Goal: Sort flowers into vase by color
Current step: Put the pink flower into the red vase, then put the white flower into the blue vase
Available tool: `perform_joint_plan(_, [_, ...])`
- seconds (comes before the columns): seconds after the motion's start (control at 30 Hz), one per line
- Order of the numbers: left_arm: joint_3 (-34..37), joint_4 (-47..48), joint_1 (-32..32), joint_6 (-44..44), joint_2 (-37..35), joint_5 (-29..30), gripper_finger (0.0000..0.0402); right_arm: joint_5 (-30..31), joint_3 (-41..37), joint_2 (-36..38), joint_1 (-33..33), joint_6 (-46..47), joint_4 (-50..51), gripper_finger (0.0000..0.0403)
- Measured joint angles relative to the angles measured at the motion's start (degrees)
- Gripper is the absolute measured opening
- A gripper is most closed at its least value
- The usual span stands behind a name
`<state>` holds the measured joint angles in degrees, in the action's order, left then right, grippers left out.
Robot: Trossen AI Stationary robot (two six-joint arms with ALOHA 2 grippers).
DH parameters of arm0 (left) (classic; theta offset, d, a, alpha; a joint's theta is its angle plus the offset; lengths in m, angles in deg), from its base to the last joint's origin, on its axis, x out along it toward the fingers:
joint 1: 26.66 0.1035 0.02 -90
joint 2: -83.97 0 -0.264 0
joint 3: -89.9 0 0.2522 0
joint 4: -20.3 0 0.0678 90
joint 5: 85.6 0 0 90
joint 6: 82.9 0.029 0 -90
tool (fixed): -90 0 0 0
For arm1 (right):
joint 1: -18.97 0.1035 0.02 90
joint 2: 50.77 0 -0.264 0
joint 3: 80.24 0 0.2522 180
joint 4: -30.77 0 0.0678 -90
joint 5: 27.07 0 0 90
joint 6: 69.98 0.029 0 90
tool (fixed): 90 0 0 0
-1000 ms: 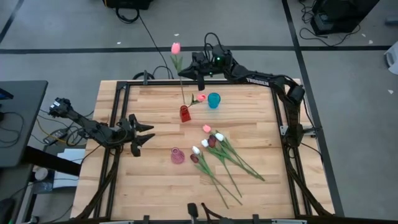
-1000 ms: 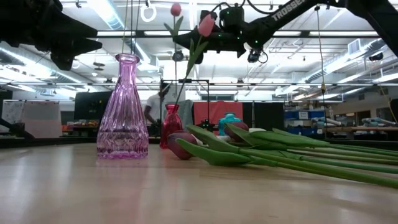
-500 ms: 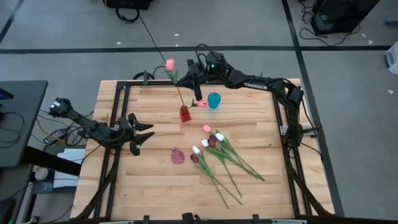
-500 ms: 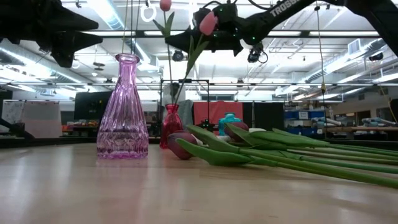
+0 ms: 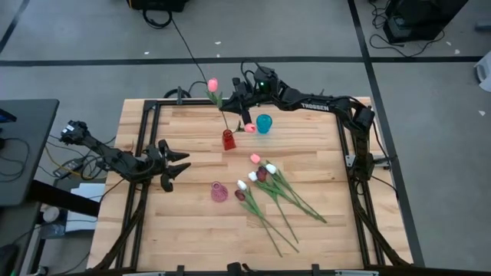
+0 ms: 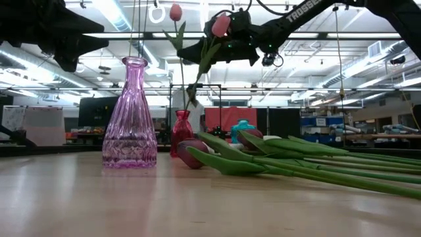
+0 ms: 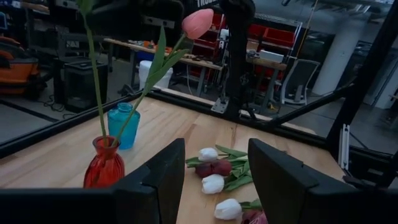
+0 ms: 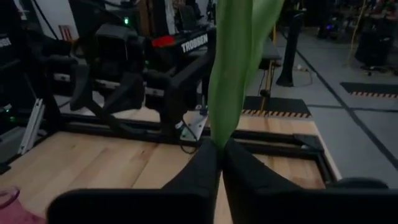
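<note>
A pink tulip [image 5: 212, 84] is standing above the red vase [image 5: 228, 139] at the upper centre of the high view, its stem reaching down into the vase. I am opening my right tool [image 5: 244, 104] on that stem. My left tool [image 5: 176, 164] is resting released at the worktop's [image 5: 184, 230] left side, with the other tulips [image 5: 265, 184] lying at centre.

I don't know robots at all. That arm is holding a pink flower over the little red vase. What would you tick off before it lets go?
1. Right gripper, jaws just opening on the tulip: ok.
2. Its stem enters the red vase: ok.
3. How deep the stem sits: cannot tell.
4. Colour match, second pink tulip already in that vase: ok.
5. Vase upright: ok.
6. Left gripper far off at the table's left side: ok.
</note>
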<state>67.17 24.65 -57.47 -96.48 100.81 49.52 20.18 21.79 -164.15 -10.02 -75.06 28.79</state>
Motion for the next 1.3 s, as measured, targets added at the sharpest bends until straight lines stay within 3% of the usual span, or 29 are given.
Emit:
perform_joint_plan(0.3, [-0.1, 1.9, 0.0, -0.2, 0.0, 0.0, 0.0182, -0.4, 0.0, 1.9, -0.8, -3.8, 9.9, 0.0134])
perform_joint_plan(0.53, [-0.1, 2.7, 0.0, -0.2, 0.0, 0.5, 0.0182, 3.6, 0.1, 4.9, -3.0, -13.1, 24.1, 0.0143])
perform_joint_plan(0.67, [-0.2, 3.4, 0.0, -0.4, 0.0, 4.1, 0.0182, 7.0, 0.1, 7.3, -5.3, -14.4, 27.0, 0.0143])
perform_joint_plan(0.83, [-0.2, 5.5, 0.0, -2.0, 0.0, 4.5, 0.0182, 18.0, 0.1, 9.9, -6.7, -16.2, 34.7, 0.0143])
perform_joint_plan(1.03, [-0.2, 5.5, 0.1, -2.1, 0.0, 4.5, 0.0182, 31.0, 0.1, 13.8, -5.0, -12.3, 52.9, 0.0142])
perform_joint_plan(1.2, [-0.2, 5.5, 0.0, -1.9, 0.0, 4.7, 0.0182, 36.5, -4.3, 15.0, 2.3, -3.0, 64.0, 0.0141])
perform_joint_plan(1.3, [-0.2, 5.5, 0.0, -1.6, 0.0, 4.7, 0.0182, 36.9, -6.8, 15.2, 6.3, 2.0, 68.7, 0.0141])
